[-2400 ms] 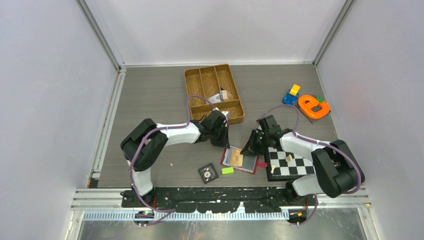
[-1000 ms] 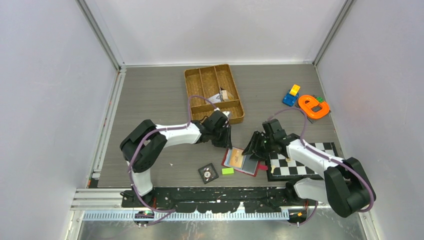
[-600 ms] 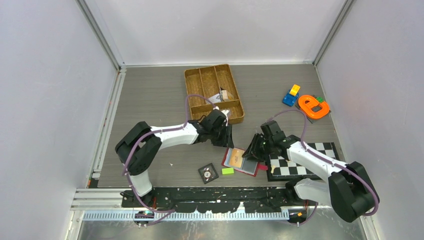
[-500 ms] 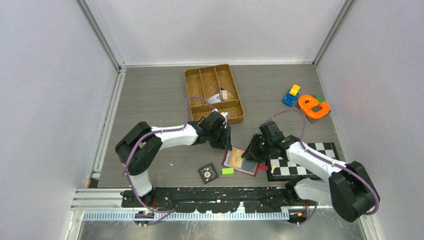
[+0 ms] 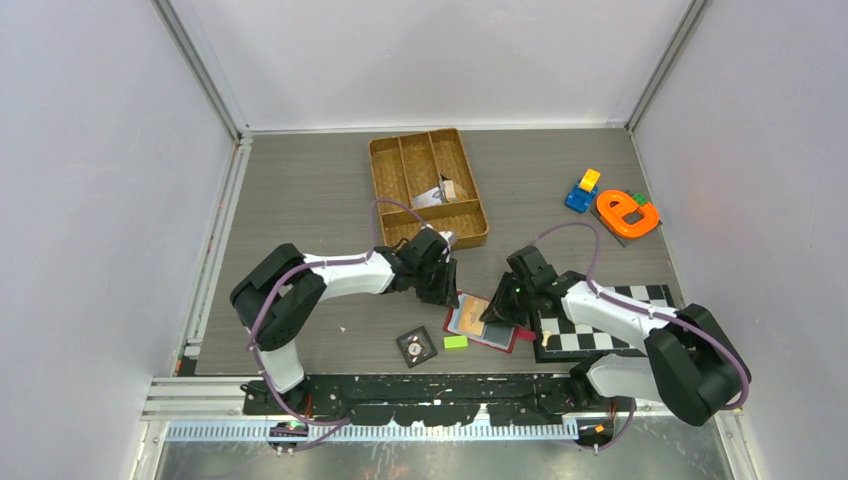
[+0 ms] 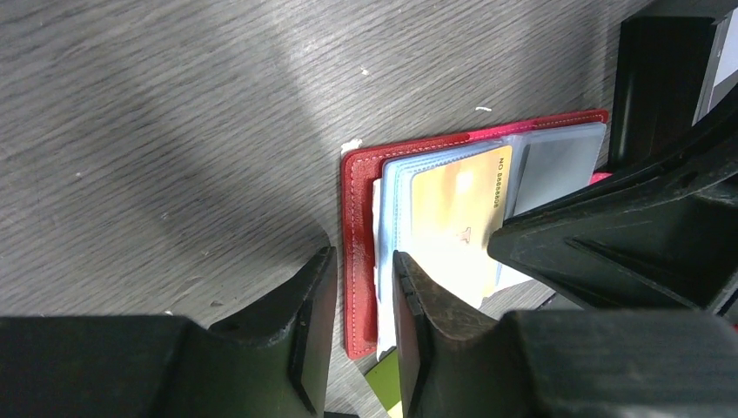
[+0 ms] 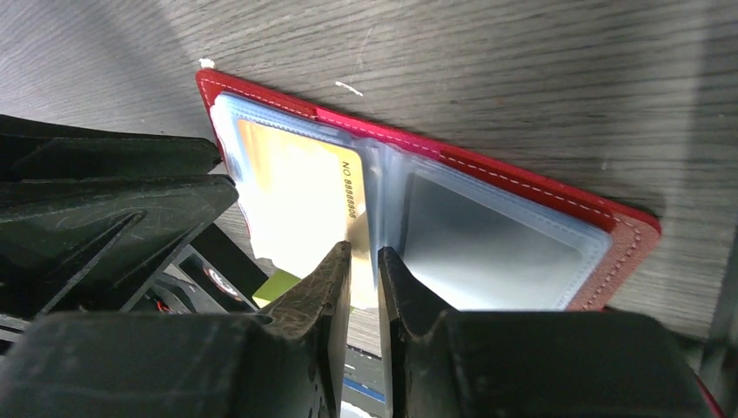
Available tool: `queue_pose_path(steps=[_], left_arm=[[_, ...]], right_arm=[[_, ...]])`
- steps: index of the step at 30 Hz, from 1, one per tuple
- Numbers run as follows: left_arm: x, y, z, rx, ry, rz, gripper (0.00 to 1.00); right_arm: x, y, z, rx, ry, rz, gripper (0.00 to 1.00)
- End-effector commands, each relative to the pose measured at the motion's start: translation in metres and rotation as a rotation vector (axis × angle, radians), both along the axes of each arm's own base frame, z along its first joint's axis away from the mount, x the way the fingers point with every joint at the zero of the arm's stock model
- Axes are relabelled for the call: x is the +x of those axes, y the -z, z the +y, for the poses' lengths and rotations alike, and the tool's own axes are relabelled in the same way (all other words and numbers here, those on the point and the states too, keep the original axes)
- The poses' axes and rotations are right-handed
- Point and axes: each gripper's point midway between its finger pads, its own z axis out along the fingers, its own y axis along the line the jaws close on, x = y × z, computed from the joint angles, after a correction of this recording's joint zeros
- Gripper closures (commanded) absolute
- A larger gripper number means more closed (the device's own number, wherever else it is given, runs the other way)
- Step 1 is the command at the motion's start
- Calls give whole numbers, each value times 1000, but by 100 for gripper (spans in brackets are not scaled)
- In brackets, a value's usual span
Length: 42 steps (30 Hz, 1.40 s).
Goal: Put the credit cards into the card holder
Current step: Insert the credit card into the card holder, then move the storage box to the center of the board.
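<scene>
The red card holder (image 5: pixel 490 336) lies open on the table, its pale blue pockets facing up (image 6: pixel 358 226) (image 7: pixel 522 183). A tan-orange credit card (image 5: pixel 472 312) lies on its left half (image 6: pixel 457 218) (image 7: pixel 296 196). My right gripper (image 5: pixel 493 314) (image 7: pixel 364 249) is slightly open at that card's right edge. My left gripper (image 5: pixel 447 293) (image 6: pixel 362 255) stands with its jaws a little apart, astride the holder's left red border. The right half shows a light blue-grey pocket (image 7: pixel 487 244). I cannot tell if a card is in it.
A green block (image 5: pixel 456 342) and a black tile with a dial (image 5: pixel 416 346) lie just in front of the holder. A checkerboard (image 5: pixel 600 338) lies under the right arm. A woven tray (image 5: pixel 380 165) stands behind. Toys (image 5: pixel 627 213) sit at the far right.
My right gripper has shifted slightly toward me over the holder, and its forearm has swung across the checkerboard. My left gripper has stayed at the holder's left edge.
</scene>
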Motion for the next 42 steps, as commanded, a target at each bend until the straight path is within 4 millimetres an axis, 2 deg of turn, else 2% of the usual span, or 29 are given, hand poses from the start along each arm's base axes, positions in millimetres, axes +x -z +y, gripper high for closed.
queue_pose_path(steps=[1,7,14,21,27,34,42], left_arm=[[-2,-13,-6,-54,5,-8,69],[-6,-12,-7,-66,7,7,72],[-9,-16,-8,-92,0,20,74],[-8,-19,-6,-97,-13,12,75],[-8,-18,-5,-94,-25,14,75],[-8,-23,-7,-110,-17,6,75],[-6,-28,-9,-128,-15,-12,75]], right_arm=[[12,-2,9,21,18,-41,78],[17,-6,21,46,8,-53,82],[23,-13,30,53,17,-67,82],[30,-20,33,66,68,-88,78],[37,-35,33,110,105,-152,71],[38,-26,41,140,93,-132,70],[39,-27,47,154,75,-135,70]])
